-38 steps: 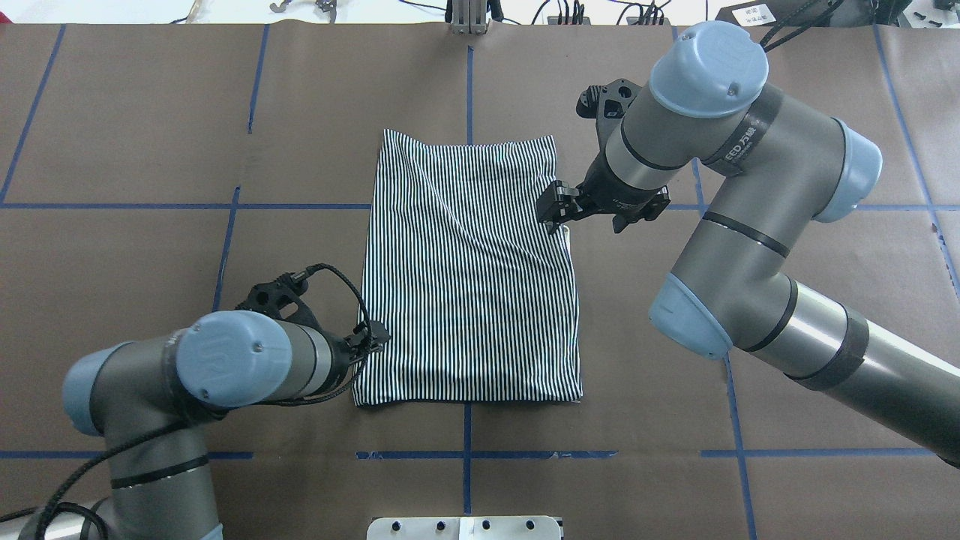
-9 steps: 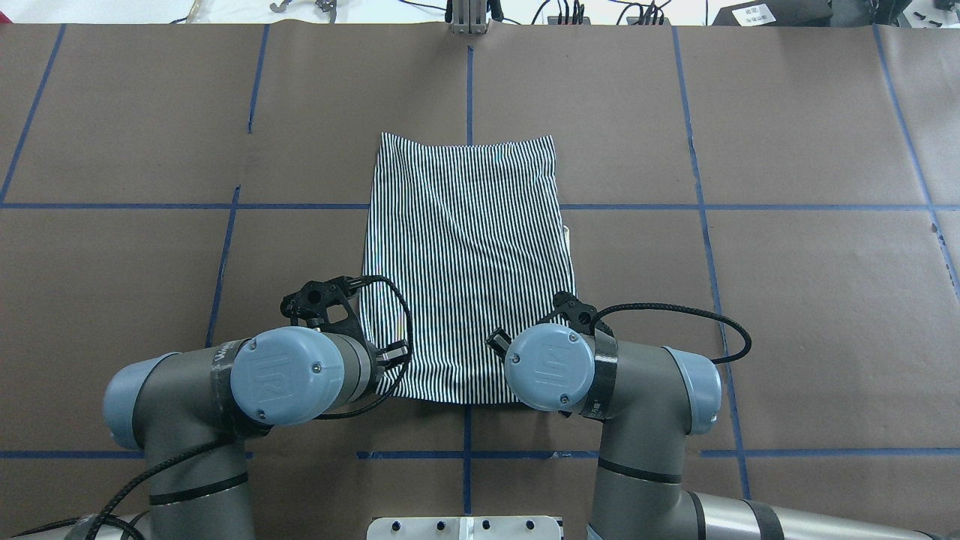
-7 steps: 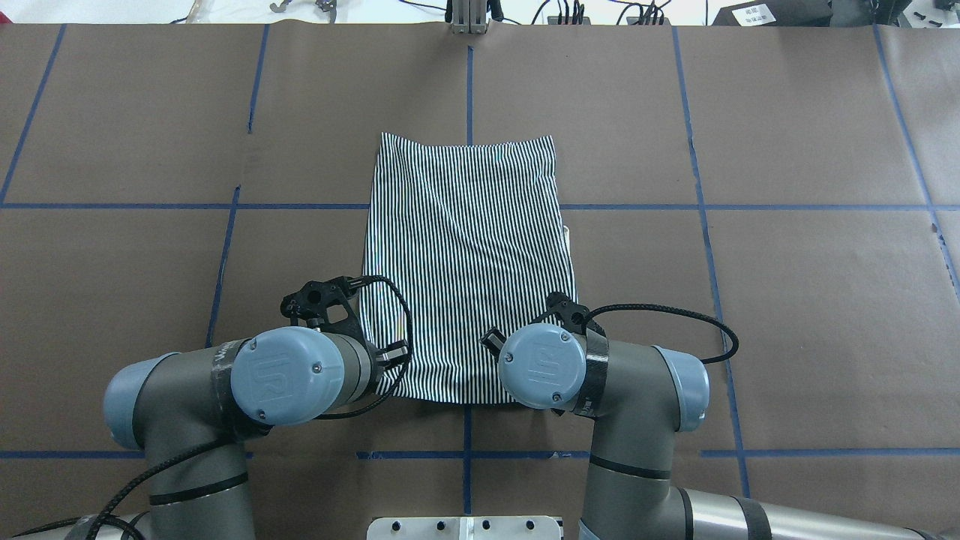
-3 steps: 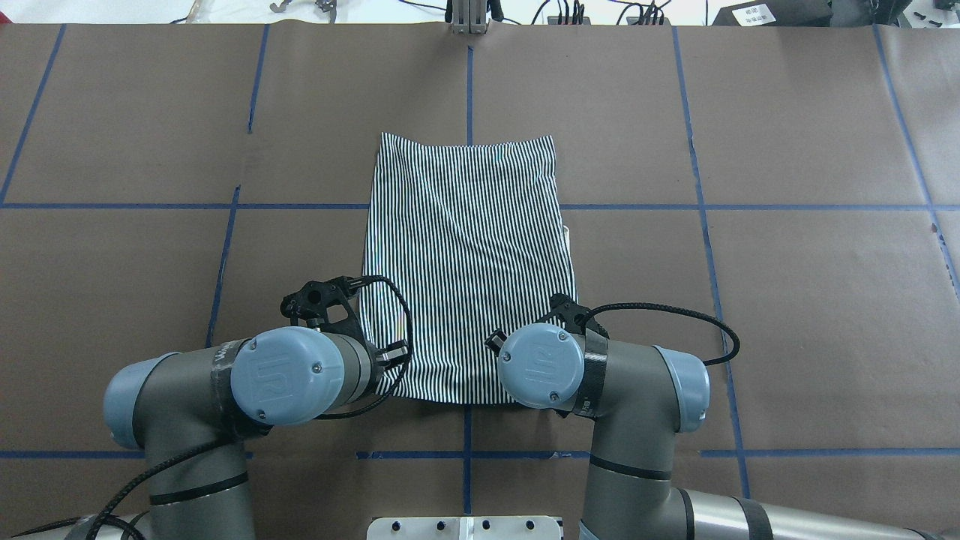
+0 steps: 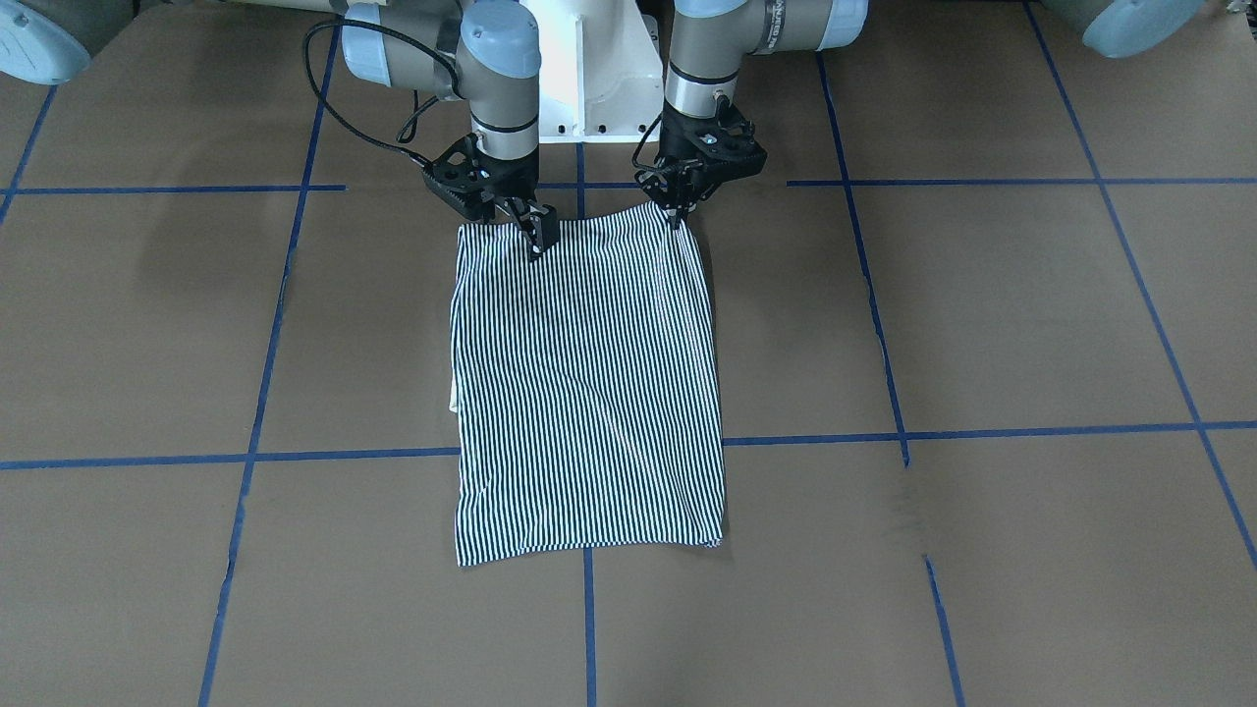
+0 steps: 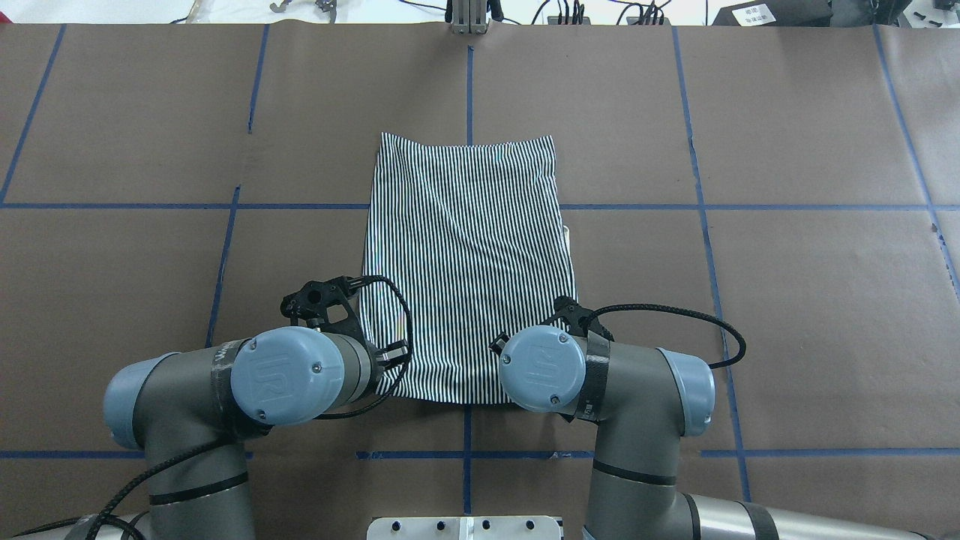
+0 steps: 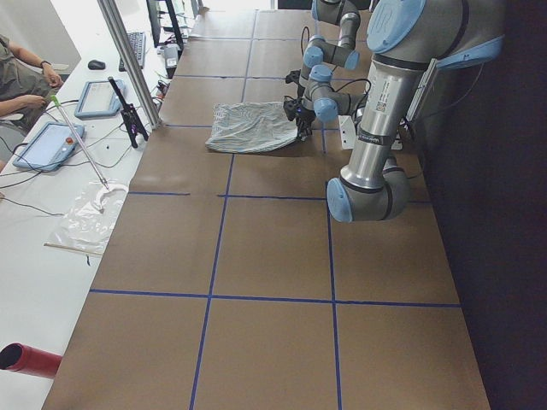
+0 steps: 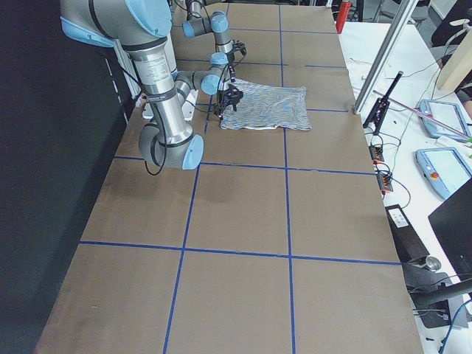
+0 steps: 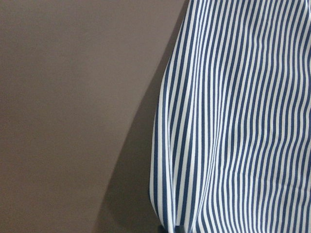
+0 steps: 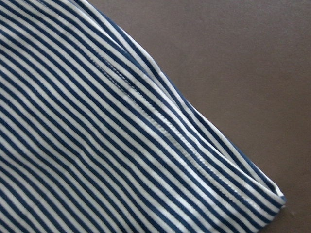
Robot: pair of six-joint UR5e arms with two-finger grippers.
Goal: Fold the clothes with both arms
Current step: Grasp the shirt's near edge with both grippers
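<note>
Where caps read UR on left arm point(image 6: 281, 375) and right arm point(image 6: 544, 370), the shirt point(image 6: 465, 262) lies centred on the surface point(image 6: 787, 300), long axis toward the far edge; left hand point(image 5: 677, 218) pinches a near corner and right hand point(image 5: 538, 236) is open at the other.

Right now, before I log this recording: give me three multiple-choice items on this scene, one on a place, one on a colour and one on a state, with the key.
1. Where on the shirt are the left gripper and right gripper?
A. its far edge
B. the two corners nearest the robot
C. its middle

2. What colour is the tape on the table?
A. red
B. yellow
C. blue

3. How does the shirt lie?
A. folded into a rectangle on the table
B. crumpled in a heap
C. hanging in the air

Key:
1 B, the front view shows one gripper at each corner on the robot's side.
2 C, blue lines cross the brown surface.
3 A, the overhead view shows a striped rectangle lying on the table.
</note>
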